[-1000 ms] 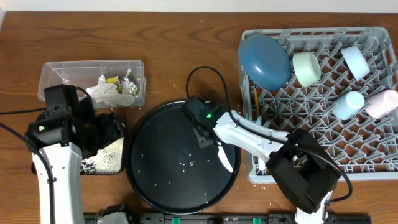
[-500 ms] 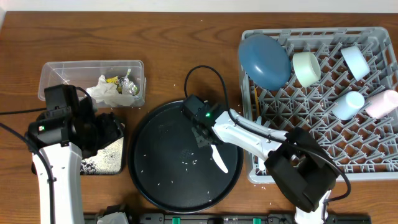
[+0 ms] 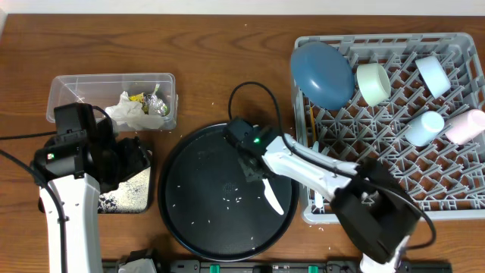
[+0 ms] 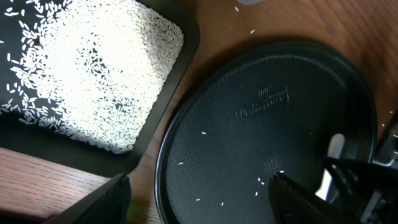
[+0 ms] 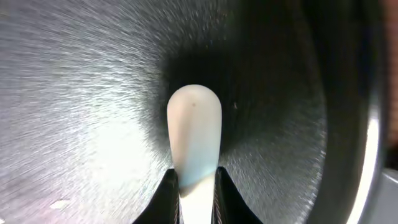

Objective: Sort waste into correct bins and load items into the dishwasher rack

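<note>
White plastic utensil point(image 3: 271, 196): one, clamped in right gripper point(image 3: 256, 176), sticking out past fingertips point(image 5: 217, 193) over round black tray point(image 3: 189, 220). Rack point(image 3: 455, 193): one dark-blue plate point(image 3: 322, 73), four bowls/cups point(image 3: 373, 83). Left gripper point(image 4: 199, 205) spread, empty.

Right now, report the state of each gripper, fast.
Left gripper: open, holding nothing.
Right gripper: shut on the white plastic utensil, over the round black tray.

Overhead looks straight down on my desk point(image 3: 227, 61); only the right wrist camera sits close over the shared round black tray point(image 3: 189, 174).
</note>
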Available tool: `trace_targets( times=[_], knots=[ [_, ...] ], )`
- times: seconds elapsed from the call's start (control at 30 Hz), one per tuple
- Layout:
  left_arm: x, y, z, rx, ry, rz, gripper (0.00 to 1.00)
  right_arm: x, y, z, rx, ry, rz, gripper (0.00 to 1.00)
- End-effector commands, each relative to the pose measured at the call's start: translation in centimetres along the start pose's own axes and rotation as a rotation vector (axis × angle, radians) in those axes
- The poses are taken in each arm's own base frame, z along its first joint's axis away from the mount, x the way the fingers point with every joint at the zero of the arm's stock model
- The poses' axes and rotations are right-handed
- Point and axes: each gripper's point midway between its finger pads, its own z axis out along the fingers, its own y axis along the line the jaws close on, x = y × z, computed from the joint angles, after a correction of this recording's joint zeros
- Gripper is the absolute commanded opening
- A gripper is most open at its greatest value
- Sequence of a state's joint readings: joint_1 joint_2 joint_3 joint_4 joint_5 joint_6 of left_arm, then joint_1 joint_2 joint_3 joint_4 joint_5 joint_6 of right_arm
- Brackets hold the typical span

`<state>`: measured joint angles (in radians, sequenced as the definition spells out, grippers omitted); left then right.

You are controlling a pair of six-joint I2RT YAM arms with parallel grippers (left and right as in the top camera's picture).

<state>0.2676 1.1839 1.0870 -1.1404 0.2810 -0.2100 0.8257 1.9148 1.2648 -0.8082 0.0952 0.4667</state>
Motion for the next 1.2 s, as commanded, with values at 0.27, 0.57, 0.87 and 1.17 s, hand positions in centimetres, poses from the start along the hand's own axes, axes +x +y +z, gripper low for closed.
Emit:
trace_targets(
  times=[0.27, 0.57, 0.87, 1.17],
  knots=[
    [0.0, 0.4, 0.2, -0.016, 0.004, -0.012, 0.72, -1.1, -0.7, -5.3, -0.043, -0.11, 0.023, 0.01],
    [0.0, 0.4, 0.2, -0.016, 0.005, -0.012, 0.72, -2.6, -5.3, -9.5, -0.054, -0.199, 0.129, 0.01],
    [0.0, 0.4, 0.2, -0.016, 0.004, -0.012, 0.72, -2.7, -11.8, -12.8, -0.025, -0.257, 0.235, 0.04],
    [0.0, 0.4, 0.2, -0.016, 0.005, -0.012, 0.72, -1.4, -13.3, -11.8, 0.006, -0.18, 0.252, 0.02]
  ],
)
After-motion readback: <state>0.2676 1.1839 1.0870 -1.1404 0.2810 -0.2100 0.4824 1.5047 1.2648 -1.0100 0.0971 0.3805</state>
